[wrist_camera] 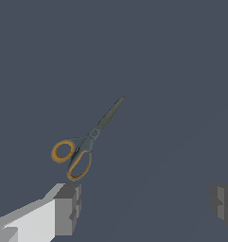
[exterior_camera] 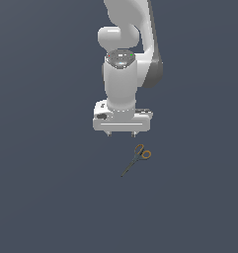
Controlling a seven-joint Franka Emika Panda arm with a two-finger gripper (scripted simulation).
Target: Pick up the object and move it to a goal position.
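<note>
Scissors [exterior_camera: 138, 157] lie flat on the dark grey floor [exterior_camera: 46, 197], just off the gripper [exterior_camera: 121, 133] toward the exterior view's right; their orange ring handles point toward the arm and the thin dark blades point away. The gripper hangs nearby with fingers [wrist_camera: 68, 208] spread wide, holding nothing; in the wrist view the scissors [wrist_camera: 84, 144] sit beyond one fingertip, untouched.

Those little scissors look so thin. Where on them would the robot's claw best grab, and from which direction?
Probably at the pivot, where the dark blades meet the orange rings. The scissors lie flat and closed on the floor, so the open gripper should come straight down from above, one finger on each long side. The blades look too thin to pinch well, and the rings are wider and hollow; near the pivot the body is solid and narrow.
</note>
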